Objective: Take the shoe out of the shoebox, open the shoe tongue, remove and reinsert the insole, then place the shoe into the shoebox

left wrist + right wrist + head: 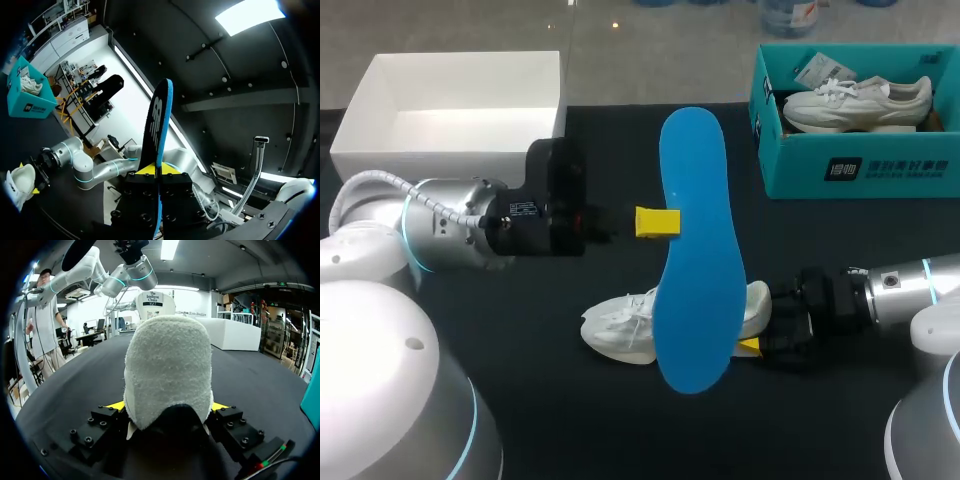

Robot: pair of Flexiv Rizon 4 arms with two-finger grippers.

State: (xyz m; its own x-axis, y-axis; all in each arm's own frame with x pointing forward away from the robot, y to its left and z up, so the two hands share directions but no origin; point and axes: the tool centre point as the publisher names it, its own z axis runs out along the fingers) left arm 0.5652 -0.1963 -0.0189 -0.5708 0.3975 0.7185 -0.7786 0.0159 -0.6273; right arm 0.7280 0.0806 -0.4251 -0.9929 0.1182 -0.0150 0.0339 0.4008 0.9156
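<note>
- Your right gripper (167, 406) clamps the shoe (615, 325) by its heel at lower centre, likely steadying it on the worktop (520, 400).
- Your left gripper (658, 222) pinches the blue insole (695, 250) mid-frame, seemingly ready for reinsertion.
- The shoebox (860, 165) waits upper right.

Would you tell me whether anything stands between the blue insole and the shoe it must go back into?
Nothing visible does: the left gripper holds the insole aloft, the right gripper holds the shoe by its heel.
</note>
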